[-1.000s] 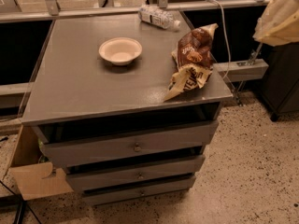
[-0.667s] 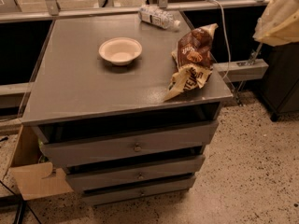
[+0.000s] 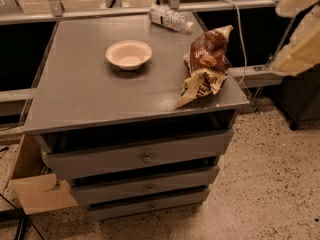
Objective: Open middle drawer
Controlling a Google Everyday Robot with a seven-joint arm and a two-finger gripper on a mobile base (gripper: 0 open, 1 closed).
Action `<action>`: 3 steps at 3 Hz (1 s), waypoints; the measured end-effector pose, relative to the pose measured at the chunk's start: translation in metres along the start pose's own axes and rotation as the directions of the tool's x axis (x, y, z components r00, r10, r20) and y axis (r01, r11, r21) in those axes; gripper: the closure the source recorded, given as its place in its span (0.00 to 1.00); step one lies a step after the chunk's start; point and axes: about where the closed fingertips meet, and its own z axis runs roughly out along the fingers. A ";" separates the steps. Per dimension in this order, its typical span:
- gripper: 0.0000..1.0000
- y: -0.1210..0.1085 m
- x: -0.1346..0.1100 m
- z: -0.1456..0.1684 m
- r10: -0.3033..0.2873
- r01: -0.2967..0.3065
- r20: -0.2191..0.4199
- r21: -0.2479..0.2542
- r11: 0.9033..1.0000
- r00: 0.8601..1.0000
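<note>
The grey cabinet (image 3: 100, 99) has three drawer fronts stacked below its top. The middle drawer (image 3: 175, 180) is the mid-sized grey front, with a small round metal knob (image 3: 149, 188). It sits between the widest top drawer (image 3: 100, 160) and the smallest bottom drawer (image 3: 170, 202). All three fronts stand a little forward of the cabinet, stepped back from top to bottom. My gripper (image 3: 300, 29) is the cream-coloured shape at the upper right edge, above and to the right of the cabinet, far from the knob.
On the cabinet top are a white bowl (image 3: 129, 54), a brown chip bag (image 3: 205, 64) near the right front corner and a plastic bottle (image 3: 170, 18) lying at the back. A cardboard box (image 3: 37, 191) stands on the floor at the left. A dark cabinet (image 3: 300, 99) is at the right.
</note>
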 end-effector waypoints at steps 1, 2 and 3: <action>0.24 0.000 0.000 0.000 0.000 0.000 0.000 0.000 1.000 1.000; 0.12 0.000 0.000 0.000 0.000 0.000 0.000 0.000 1.000 1.000; 0.00 0.000 0.000 0.000 0.000 0.000 0.000 0.000 1.000 1.000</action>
